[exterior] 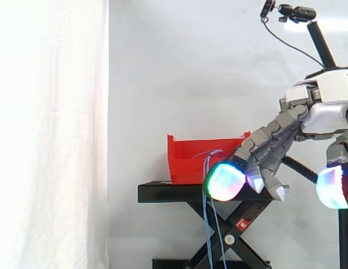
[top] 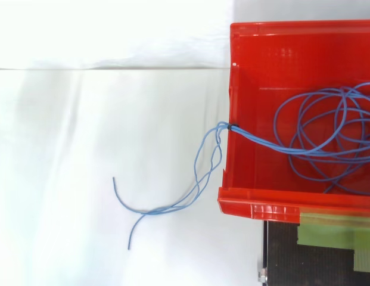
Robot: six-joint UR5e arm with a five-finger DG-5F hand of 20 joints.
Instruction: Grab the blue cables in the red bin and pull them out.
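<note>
Reaching down-left with the robot hand [exterior: 286,131], released: straight fingers, thumb well apart, nothing grasped. Poised with a glowing pad [exterior: 225,181] just beside the blue cables [top: 231,127] draped over the red bin [exterior: 190,162] wall; coil mostly inside, ends dangling past the black stand [exterior: 168,193]. Could close on air, given such thin strands; could drag the bin off if the coil catches. No obstacle seen between.

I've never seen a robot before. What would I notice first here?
The robot hand at the right of the side view, its fingertips glowing green and cyan, beside a red bin on a black stand. Then the blue cables, coiled inside the bin and spilling over one wall to dangle outside.
</note>
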